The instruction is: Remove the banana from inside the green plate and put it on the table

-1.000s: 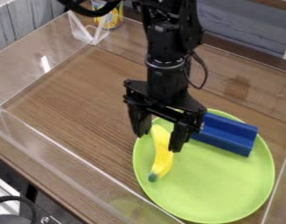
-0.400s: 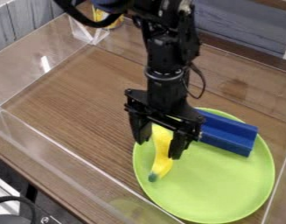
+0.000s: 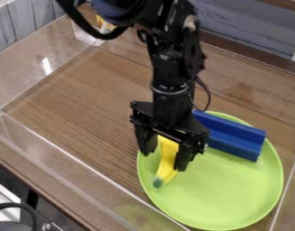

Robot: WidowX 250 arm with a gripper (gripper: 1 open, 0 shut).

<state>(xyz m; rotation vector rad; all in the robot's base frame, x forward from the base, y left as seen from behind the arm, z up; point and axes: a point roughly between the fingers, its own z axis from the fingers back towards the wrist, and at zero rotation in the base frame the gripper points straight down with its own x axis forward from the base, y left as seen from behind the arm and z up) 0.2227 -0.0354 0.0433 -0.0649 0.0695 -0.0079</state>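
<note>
Downward, only slightly, the black gripper has been moving since the earlier frames, and its upper arm is now leaning in from the top of the frame a little further left. The gripper is hovering over the left part of the green plate, its fingers standing spread on either side of the banana. Whether either finger is touching the banana cannot be told from this angle.

The yellow banana is lying on the plate, near the plate's left rim, its dark green tip pointing toward the bottom of the frame and its upper end partly hidden by the gripper. It is keeping the same place as in the earlier frames.

Right of the gripper, a blue block is lying at the upper part of the plate, slanting down toward the right. The plate itself is filling the lower right of the frame, resting on the brown wood-grain desk. Clear walls are bordering the desk at the left. A black cable is curving across the lower left corner.
</note>
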